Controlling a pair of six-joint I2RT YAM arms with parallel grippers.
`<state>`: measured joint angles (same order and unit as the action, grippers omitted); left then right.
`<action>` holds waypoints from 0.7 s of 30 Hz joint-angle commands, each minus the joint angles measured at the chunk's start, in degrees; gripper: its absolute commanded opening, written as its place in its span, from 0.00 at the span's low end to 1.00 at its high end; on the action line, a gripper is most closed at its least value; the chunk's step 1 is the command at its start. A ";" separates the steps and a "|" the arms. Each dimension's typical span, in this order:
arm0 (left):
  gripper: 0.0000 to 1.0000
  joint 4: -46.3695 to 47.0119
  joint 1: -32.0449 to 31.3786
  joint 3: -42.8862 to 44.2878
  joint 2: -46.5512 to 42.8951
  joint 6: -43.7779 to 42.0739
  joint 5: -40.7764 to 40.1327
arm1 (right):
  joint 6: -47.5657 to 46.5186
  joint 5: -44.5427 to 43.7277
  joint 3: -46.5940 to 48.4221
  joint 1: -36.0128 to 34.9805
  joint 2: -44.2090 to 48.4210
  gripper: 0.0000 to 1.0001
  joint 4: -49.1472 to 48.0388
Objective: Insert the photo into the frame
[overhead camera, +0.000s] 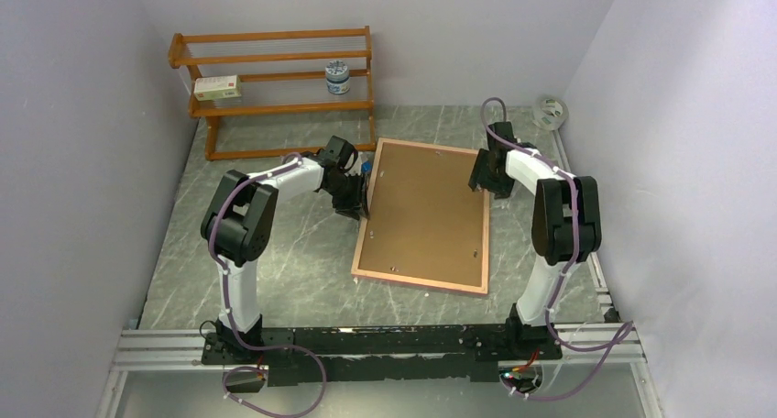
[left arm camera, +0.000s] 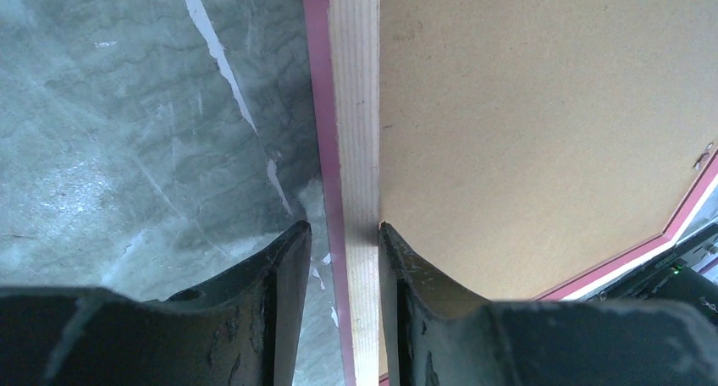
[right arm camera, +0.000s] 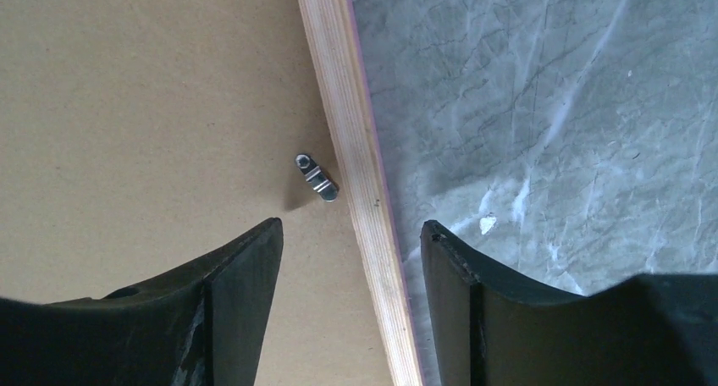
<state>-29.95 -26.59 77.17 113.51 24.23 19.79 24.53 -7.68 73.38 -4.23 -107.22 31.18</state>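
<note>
— While sizing up the step: looks like handling a closed-up frame (overhead camera: 421, 282), lying tan back up at mid-bench (overhead camera: 275, 271) between the two arms, brown backing sheet (overhead camera: 426, 207) seated inside the pink border.

— And the photo?

— Nowhere in sight. Maybe under the backing, maybe not; cannot tell.

— Fingers?

— Left fingers (left arm camera: 284, 276) closing on the frame's left rail, one just short of the pink outer edge, the other against the inner edge beside the backing. Right fingers (right arm camera: 245, 276) spread open, astride the right rail, touching neither side.

— Next move, then?

— Probably closing the right pair on that rail to match the left, then lifting or turning from both sides together. Calls for level, equal motion; otherwise risks twisting the frame or tipping the backing out.

— Anything seen from only one camera?

— From above: whole layout, arms on opposite long sides, orange shelf rack (overhead camera: 275, 79) at the back, but no telling grip from gap. From the left wrist: actual contact on the rail. From the right wrist: clearance on both sides, plus a small metal clip (right arm camera: 316, 178) on the backing just inside the rail, barely a speck from above.
</note>
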 commanded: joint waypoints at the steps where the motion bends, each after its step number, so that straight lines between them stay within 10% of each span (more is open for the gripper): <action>1: 0.40 0.32 0.23 0.48 1.14 -0.89 0.37 | -1.74 -2.53 2.19 -0.17 -0.91 0.63 0.57; 21: 0.37 2.21 0.33 -1.36 0.83 -1.00 2.95 | -2.99 -7.38 4.19 -0.25 -5.09 0.46 -2.57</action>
<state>-29.15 -26.55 77.06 114.21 24.25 21.23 22.44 -12.34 75.26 -4.71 -110.37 30.61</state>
